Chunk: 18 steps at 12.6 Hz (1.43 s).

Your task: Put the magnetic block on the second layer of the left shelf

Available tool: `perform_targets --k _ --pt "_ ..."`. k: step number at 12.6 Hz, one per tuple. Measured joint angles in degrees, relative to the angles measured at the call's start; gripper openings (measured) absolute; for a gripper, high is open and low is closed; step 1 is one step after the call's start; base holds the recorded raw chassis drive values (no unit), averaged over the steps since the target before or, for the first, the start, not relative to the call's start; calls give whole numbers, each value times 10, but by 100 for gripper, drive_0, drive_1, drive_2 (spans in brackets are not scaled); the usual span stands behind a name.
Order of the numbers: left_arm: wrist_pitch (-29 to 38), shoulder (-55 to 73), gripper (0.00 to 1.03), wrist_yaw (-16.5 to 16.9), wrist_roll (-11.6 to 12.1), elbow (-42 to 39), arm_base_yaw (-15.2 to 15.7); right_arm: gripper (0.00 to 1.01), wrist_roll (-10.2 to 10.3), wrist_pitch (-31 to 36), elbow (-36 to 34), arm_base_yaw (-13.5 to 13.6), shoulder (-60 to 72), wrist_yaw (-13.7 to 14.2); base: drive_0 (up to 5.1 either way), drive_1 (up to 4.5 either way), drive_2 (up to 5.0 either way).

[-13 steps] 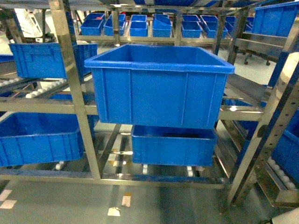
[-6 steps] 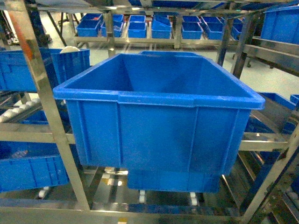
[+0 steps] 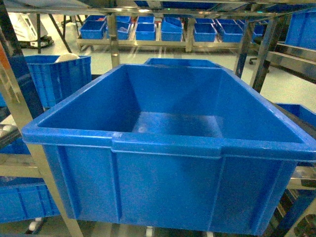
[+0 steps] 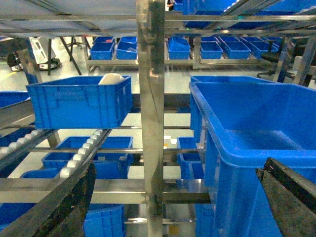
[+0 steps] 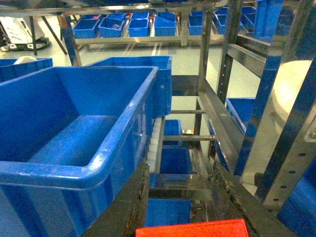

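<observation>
The block (image 5: 192,228) is seen as a flat red slab at the bottom edge of the right wrist view, its long axis running left to right across the frame, lying level. It is gripped by the right gripper (image 5: 185,217), a dark finger on each side of it. The left gripper (image 4: 173,197) is spread wide, nothing between its fingers. A big blue crate (image 3: 168,148) sits on the shelf (image 4: 152,98) straight ahead.
</observation>
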<state>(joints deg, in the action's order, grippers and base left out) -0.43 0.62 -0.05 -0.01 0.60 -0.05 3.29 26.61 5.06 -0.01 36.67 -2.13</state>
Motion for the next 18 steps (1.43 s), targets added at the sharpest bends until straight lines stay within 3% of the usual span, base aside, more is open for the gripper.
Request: perform_targets --k 2,3,4,5,6,7,8,9,10,13,14,16,18 --pt "2 0 98 0 0 0 0 32 3 -7 2 9 0 5 0 0 0" --pt "2 0 98 0 0 0 0 32 19 -6 17 43 20 8 0 0 0" --pt "3 0 98 0 0 0 0 32 43 49 94 104 115 9 0 0 0" --pt "3 0 98 0 0 0 0 32 52 72 139 136 193 16 0 0 0" --pt "3 0 98 0 0 0 0 32 68 69 217 194 336 9 0 0 0" --pt "3 0 98 0 0 0 0 32 64 95 308 234 462 33 0 0 0" --pt "2 0 98 0 0 0 0 32 59 95 351 242 512 61 0 0 0" --pt "2 0 98 0 0 0 0 36 41 116 381 249 558 99 0 0 0" --pt "3 0 98 0 0 0 0 47 22 143 394 253 591 131 0 0 0" --pt "2 0 98 0 0 0 0 85 -32 253 333 272 590 195 0 0 0" --pt "2 0 98 0 0 0 0 98 -36 288 289 283 550 208 0 0 0" --pt "2 0 98 0 0 0 0 98 -41 322 234 301 482 235 0 0 0" --pt "2 0 98 0 0 0 0 98 -38 250 125 327 279 303 0 0 0"
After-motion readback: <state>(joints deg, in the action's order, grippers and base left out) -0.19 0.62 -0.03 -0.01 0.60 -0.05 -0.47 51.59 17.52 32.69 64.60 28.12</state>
